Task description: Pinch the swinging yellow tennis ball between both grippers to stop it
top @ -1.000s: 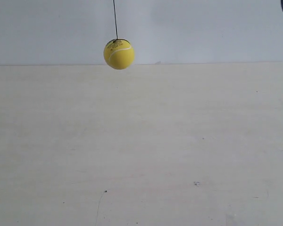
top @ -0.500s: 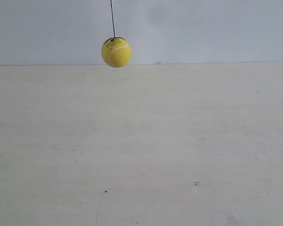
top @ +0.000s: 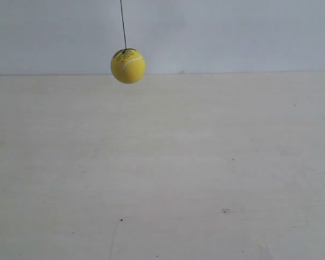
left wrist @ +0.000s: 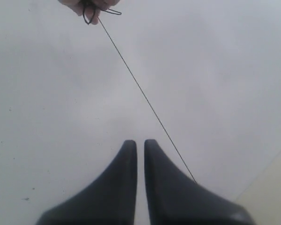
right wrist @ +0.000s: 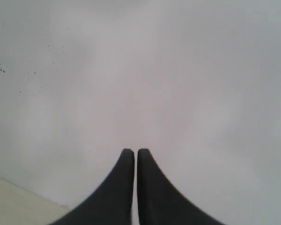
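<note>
Dangling by its string (top: pixel 123 24), yellow tennis ball (top: pixel 128 65) — left gripper (left wrist: pixel 140 143) and right gripper (right wrist: pixel 135 152) closed to a sliver, empty, likely as pinching tips.

Yellow tennis ball (top: pixel 128 66) and its string (top: pixel 123 24) are further toward 9 o'clock than a second ago, ball slightly lower than half a second back.

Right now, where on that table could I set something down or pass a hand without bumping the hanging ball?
The pale tabletop shows bare from the wall to the exterior view's near edge. The only obstruction is the yellow tennis ball on its string, toward that view's left. The string also passes close beside the left gripper.
</note>
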